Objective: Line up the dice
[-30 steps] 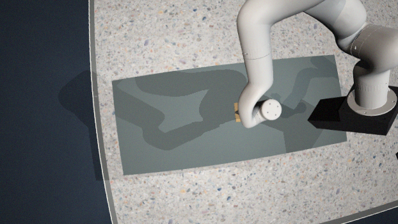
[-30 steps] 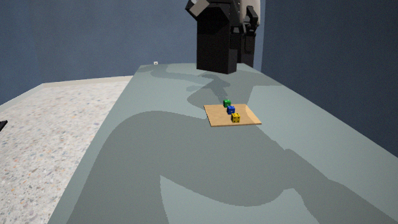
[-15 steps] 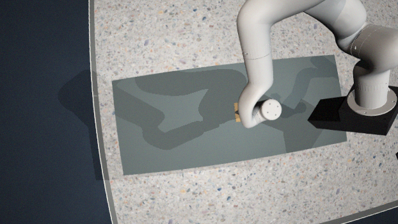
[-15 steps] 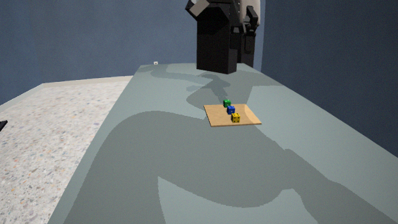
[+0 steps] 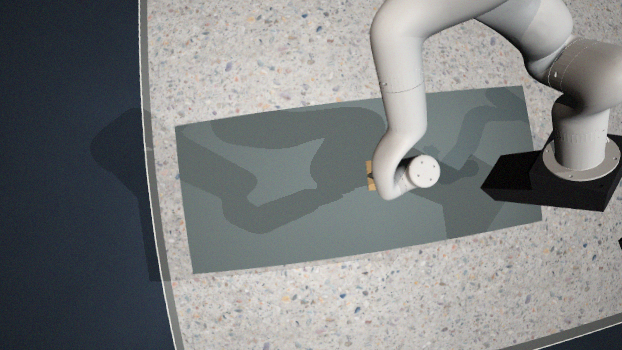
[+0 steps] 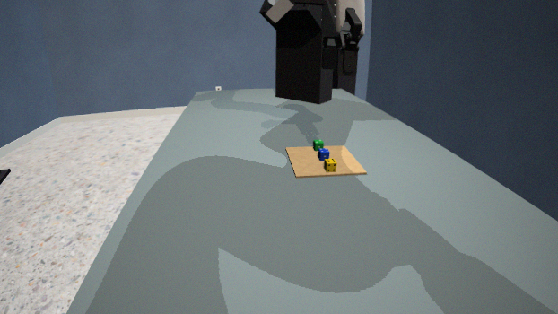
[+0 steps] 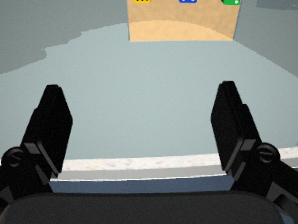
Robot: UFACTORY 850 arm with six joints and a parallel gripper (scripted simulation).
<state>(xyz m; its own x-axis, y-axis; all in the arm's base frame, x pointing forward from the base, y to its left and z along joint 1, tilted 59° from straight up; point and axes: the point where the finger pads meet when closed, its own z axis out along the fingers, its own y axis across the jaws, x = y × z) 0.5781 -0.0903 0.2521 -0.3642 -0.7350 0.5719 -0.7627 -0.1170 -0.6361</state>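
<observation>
You have the hand point(image 6: 341, 65) point(image 7: 140, 100) spread to its full width, with nothing between its dark, blocky fingers, and in the exterior view it is up off the table point(image 5: 280, 252) point(image 6: 202, 215) point(image 7: 140, 105), well apart from the dice. Your mat point(image 5: 371, 186) point(image 6: 305, 163) point(image 7: 182, 31) is a thin, flat, tan square with a faintly mottled, wood-like or cork-like face and crisp edges; from above, most of it is hidden under the smooth, pale, rounded arm point(image 5: 405, 65). On it you can see three small cubes with softened edges: the green die point(image 6: 318, 144) point(image 7: 231, 1) nearest the black, sharp-cornered base block point(image 5: 515, 185) point(image 6: 298, 76), the blue die point(image 6: 324, 154) point(image 7: 188, 1) in the middle, and the yellow die point(image 6: 330, 165) point(image 7: 142, 1) farthest out. They sit flat, close together, in a nearly straight row running away from the base. The yellow one has dark pips, while the blue and green ones have pale pips; you can't read their top numbers surely at this size. Your table is a long, matt, grey-green slab crossed by broad, curved shadows, and around it lies a pale floor point(image 5: 325, 305) point(image 6: 103, 152) point(image 7: 115, 164) speckled with coloured chips, like terrazzo.
</observation>
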